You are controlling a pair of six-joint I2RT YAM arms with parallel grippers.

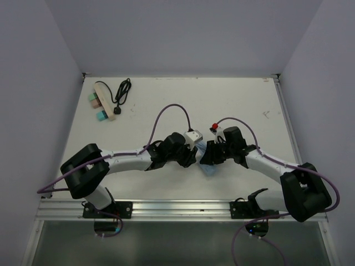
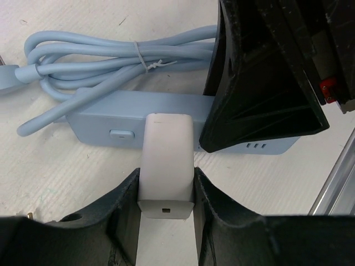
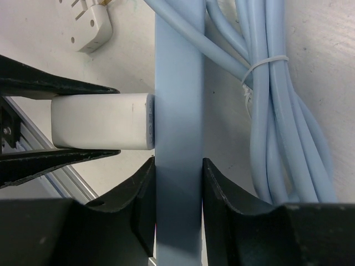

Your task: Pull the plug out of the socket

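Both arms meet at mid-table, near the front edge. Left gripper [image 2: 166,191]: jaws closed on the white plug [image 2: 166,149], one dark finger [image 2: 125,205] pressed on each flank of its body; grip sits at the rear half, front half bare. Right gripper [image 3: 177,172]: jaws clamped across the pale blue socket strip [image 3: 177,100], one pad on each long side, no gap visible. Plug position: front end butts against the strip's face, at right angles to it; no pins visible between the two, cannot tell how deep it sits. In the left wrist view the plug sits just right of the strip's small push button [image 2: 119,134], and the right gripper's black body covers the strip's far end. Strip is held tilted just above the white table [image 1: 249,111]. Its blue cord [image 3: 277,111] is coiled just beside it, bundled with a thin white tie [image 3: 260,66]; the cord's own pale blue pin plug [image 3: 89,25] rests on the table nearby. Far left corner: a beige power strip [image 1: 105,101] with a black cord [image 1: 122,91], well apart from both grippers
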